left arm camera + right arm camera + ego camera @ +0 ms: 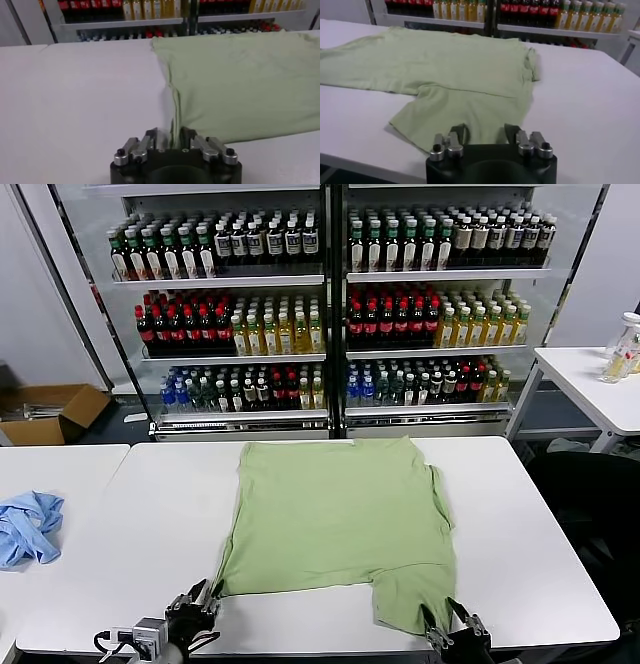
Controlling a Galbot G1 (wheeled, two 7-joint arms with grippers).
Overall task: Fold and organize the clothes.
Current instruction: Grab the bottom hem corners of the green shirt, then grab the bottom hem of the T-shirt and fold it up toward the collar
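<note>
The light green shirt (330, 524) lies spread flat on the white table (150, 514), plain side up; its collar, buttons and checkered print are hidden. My left gripper (203, 596) is at the shirt's near left corner. In the left wrist view the gripper (170, 137) is open, with a raised fold of the shirt's (240, 80) edge between its fingers. My right gripper (450, 616) is at the near right hem. In the right wrist view it (487, 131) is open, its fingers straddling the edge of the shirt (455, 65).
A light blue cloth (25, 526) lies on a second table at the left. A glass-fronted drinks cooler (330, 304) stands behind the table. A cardboard box (45, 412) is on the floor far left. A small white table (590, 384) and a dark chair (590, 514) are on the right.
</note>
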